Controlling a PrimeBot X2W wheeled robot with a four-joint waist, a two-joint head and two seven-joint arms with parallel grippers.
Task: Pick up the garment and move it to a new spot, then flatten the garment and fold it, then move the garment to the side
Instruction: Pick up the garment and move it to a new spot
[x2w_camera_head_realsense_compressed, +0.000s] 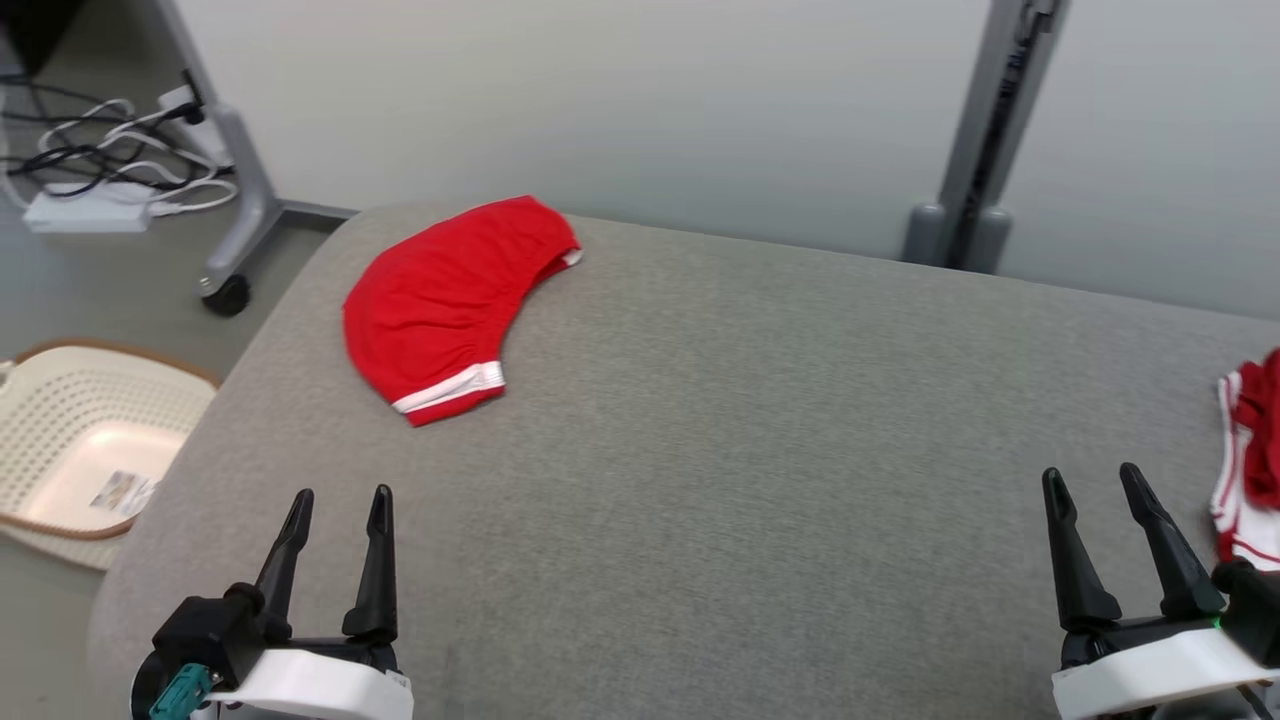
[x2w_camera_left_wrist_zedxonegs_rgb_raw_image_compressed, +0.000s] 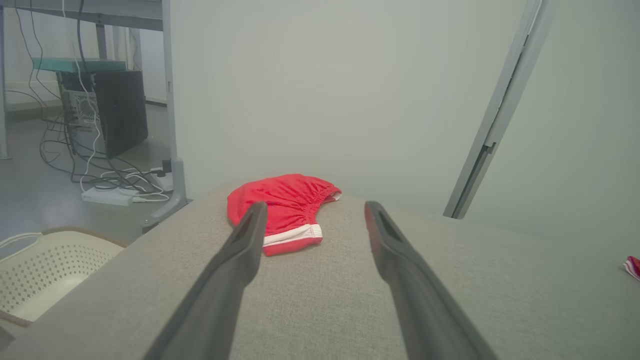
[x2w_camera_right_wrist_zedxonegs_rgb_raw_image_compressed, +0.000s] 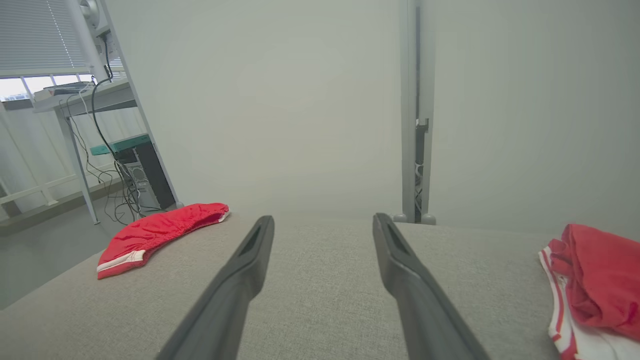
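A red garment (x2w_camera_head_realsense_compressed: 445, 300) with a white hem band lies folded at the far left of the grey padded table (x2w_camera_head_realsense_compressed: 750, 420); it also appears ahead in the left wrist view (x2w_camera_left_wrist_zedxonegs_rgb_raw_image_compressed: 285, 207) and at the left in the right wrist view (x2w_camera_right_wrist_zedxonegs_rgb_raw_image_compressed: 155, 232). My left gripper (x2w_camera_head_realsense_compressed: 340, 505) stands open near the table's front left, well short of the garment, nothing between its fingers. My right gripper (x2w_camera_head_realsense_compressed: 1095, 480) stands open at the front right, empty. A second red and white garment (x2w_camera_head_realsense_compressed: 1250, 460) lies bunched at the table's right edge, just right of that gripper (x2w_camera_right_wrist_zedxonegs_rgb_raw_image_compressed: 592, 280).
A cream perforated basket (x2w_camera_head_realsense_compressed: 85, 440) sits on the floor left of the table. Cables and a power strip (x2w_camera_head_realsense_compressed: 85, 205) lie by a wheeled stand leg (x2w_camera_head_realsense_compressed: 235, 220) at the far left. A grey post (x2w_camera_head_realsense_compressed: 985, 140) stands against the pale wall behind the table.
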